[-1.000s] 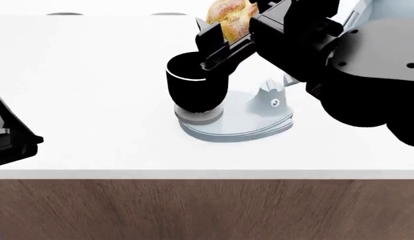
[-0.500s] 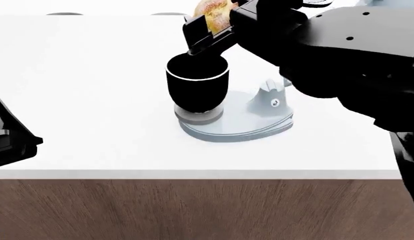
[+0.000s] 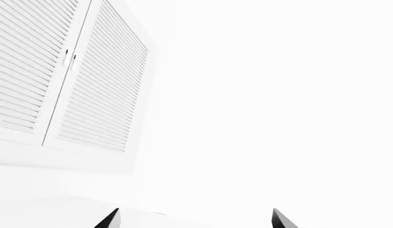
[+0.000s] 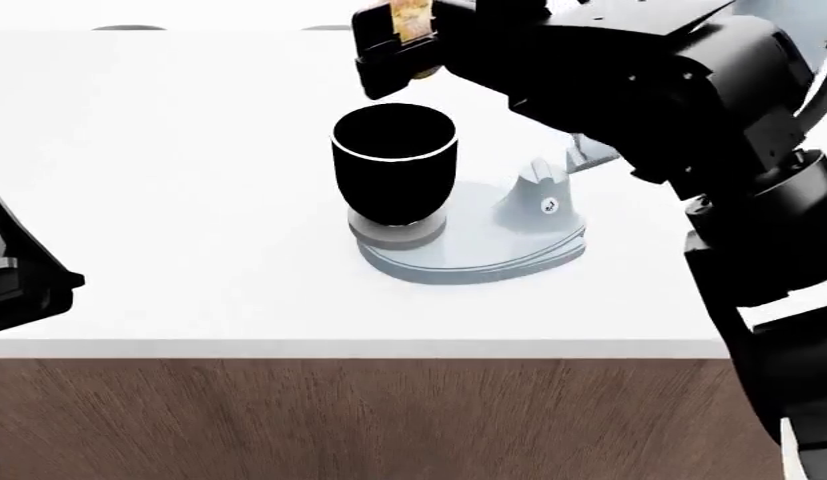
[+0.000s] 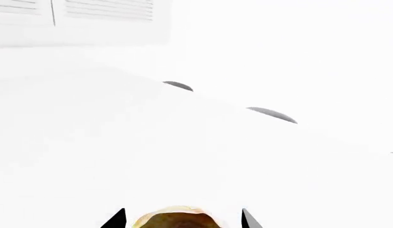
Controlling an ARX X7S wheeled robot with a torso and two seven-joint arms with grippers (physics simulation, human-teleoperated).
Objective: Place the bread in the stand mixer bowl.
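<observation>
The glossy black stand mixer bowl [image 4: 393, 163] with a thin white rim stands on the pale blue-grey mixer base [image 4: 487, 245] near the middle of the white counter. My right gripper [image 4: 400, 40] is shut on the golden-yellow bread [image 4: 410, 18] and holds it above and just behind the bowl's rim. In the right wrist view the bread [image 5: 177, 219] sits between the two dark fingertips. My left gripper [image 3: 193, 219] shows only two spread fingertips with nothing between them; the left arm rests at the head view's left edge.
The white counter [image 4: 173, 200] has a wooden front below its near edge. The right arm [image 4: 680, 110] reaches over the mixer's column from the right. White louvred cabinet doors [image 3: 69, 76] show in the left wrist view.
My right gripper with the bread has moved left and up, away from the bowl's mouth toward the counter's far side; the arm has swung and the bowl's opening is now uncovered.
</observation>
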